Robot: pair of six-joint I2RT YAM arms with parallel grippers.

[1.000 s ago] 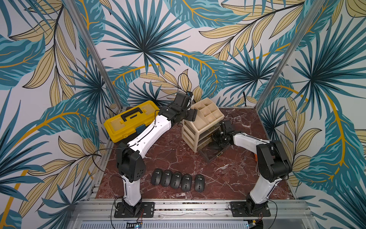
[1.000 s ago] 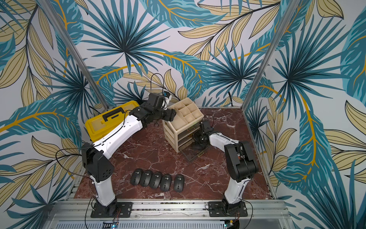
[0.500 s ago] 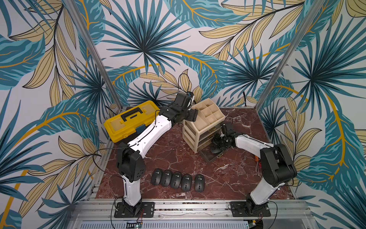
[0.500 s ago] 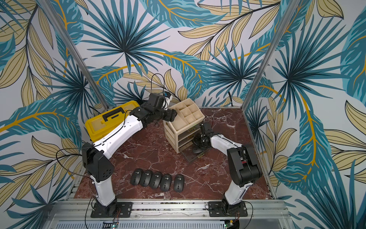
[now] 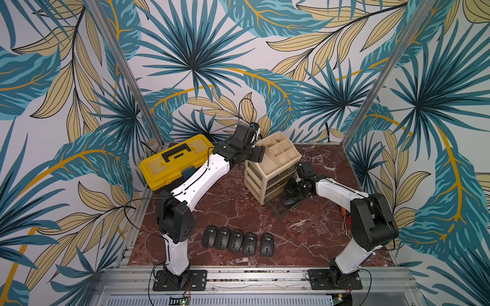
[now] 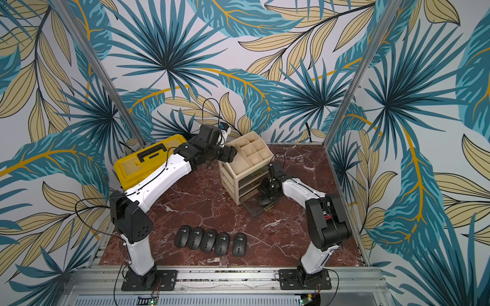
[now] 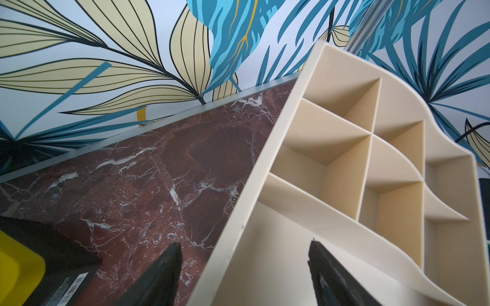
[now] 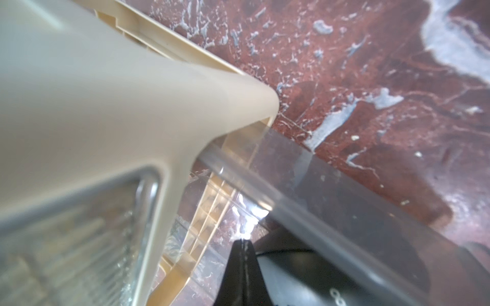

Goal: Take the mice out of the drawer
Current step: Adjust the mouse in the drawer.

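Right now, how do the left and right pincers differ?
The left pincer is open; the right pincer is shut. The left pincer straddles the beige organizer's top rim; the right pincer is down in its pulled-out clear drawer, beside a mouse. Shared: both black, both at the organizer, neither holding anything.

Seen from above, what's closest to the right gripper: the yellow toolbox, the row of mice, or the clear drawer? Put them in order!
1. clear drawer: the right gripper reaches into it.
2. row of mice: near the front, in the middle.
3. yellow toolbox: far back, on the robot's left.
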